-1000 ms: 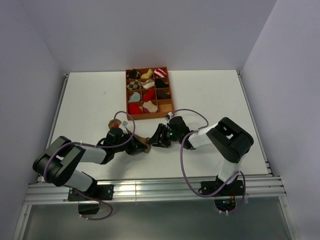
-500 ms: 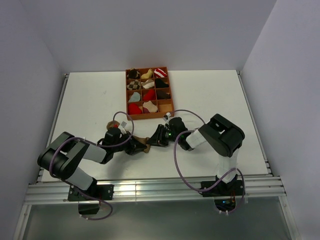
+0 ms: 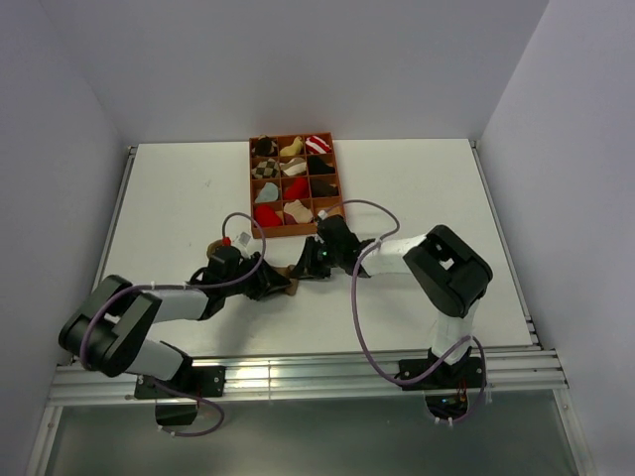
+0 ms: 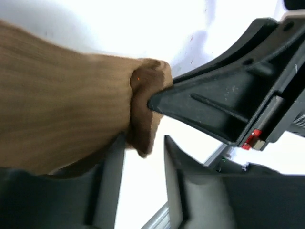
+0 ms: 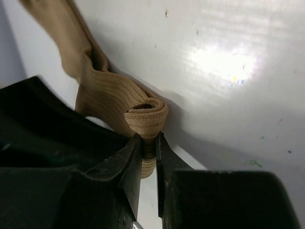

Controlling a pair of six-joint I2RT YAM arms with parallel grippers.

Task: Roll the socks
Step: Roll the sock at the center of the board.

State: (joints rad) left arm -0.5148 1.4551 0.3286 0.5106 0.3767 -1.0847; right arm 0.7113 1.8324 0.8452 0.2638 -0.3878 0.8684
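Top view. Brown sock on the bench, near the middle, just in front of the compartment tray. Lies between left pincer and right pincer, both tips crowding the same short stretch of fabric. Long axis roughly left to right, slightly slanted. Too small here to read either jaw state.

Left wrist view. Brown sock fills the left of the frame, rolled end at its right edge. Left pincer released: jaws parted, bare bench visible between them, roll merely drooping into the gap. Tip of one right-arm finger pressed against the roll from the other side.

Right wrist view. Right pincer clenched on the rolled end of the brown sock, coil pinched between narrow jaws. Unrolled length trails away from the tips, up and to the left.

Judgement: roll in progress, only a first turn made. Right arm has the coil; remaining length runs toward the left arm, so further turns must travel that way along the long axis.
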